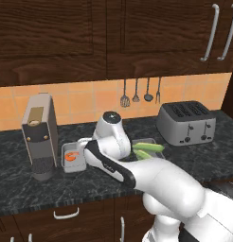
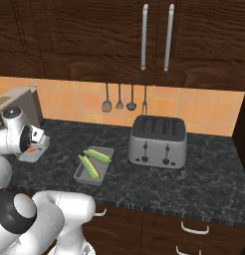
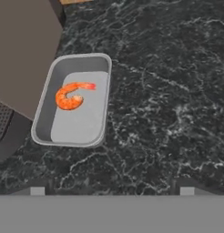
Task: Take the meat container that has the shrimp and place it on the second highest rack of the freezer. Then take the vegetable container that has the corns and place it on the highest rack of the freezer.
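Leftmost on the dark counter [image 1: 23,189] stands a coffee machine [image 1: 40,134], and the meat container [image 1: 73,158] sits just beside its base, with the shrimp [image 1: 71,156] curled in it. In the hand view the tray [image 3: 73,100] lies up and to the left of the gripper [image 3: 112,191], whose two tips stand wide apart near the bottom edge with nothing between them. The tray's long axis runs roughly up the picture, slightly tilted, so it points away from the hand and not across the line between the tips. The next move likely calls for a shift toward the tray before descending over one of its long walls; the machine close by on the far side leaves little room there. Further right lies the vegetable container [image 2: 93,166] with the corns [image 2: 93,161], well apart from the gripper, and beyond it a toaster [image 2: 158,141].
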Robot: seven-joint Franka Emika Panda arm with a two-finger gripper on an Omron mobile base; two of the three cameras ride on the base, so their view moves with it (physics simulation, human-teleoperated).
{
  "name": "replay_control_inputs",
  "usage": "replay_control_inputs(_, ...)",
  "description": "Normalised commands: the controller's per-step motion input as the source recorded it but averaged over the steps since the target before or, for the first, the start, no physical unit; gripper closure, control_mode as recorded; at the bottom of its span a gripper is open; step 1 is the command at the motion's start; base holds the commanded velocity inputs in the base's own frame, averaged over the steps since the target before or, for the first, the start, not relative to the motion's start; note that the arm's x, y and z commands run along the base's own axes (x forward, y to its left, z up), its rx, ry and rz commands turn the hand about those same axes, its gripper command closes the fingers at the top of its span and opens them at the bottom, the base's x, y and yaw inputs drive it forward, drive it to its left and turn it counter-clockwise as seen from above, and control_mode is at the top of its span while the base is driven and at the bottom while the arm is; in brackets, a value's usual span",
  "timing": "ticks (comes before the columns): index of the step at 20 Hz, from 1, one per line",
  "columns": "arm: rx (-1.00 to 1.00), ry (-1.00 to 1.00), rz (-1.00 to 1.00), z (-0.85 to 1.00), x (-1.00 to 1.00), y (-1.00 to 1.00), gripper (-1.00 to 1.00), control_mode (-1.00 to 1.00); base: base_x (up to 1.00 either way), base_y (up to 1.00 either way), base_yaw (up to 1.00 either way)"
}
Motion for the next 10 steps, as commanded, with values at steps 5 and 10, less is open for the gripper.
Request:
replay_control_inputs(5,-0.11,-0.21,0.29,-0.01,-0.21,0.17,-1.00,-1.00,0.00,0.00,0.00)
replay_control_inputs(10,-0.19,-0.14,0.68,0.00,-0.09,0.03,-1.00,-1.00,0.00,0.00,0.00)
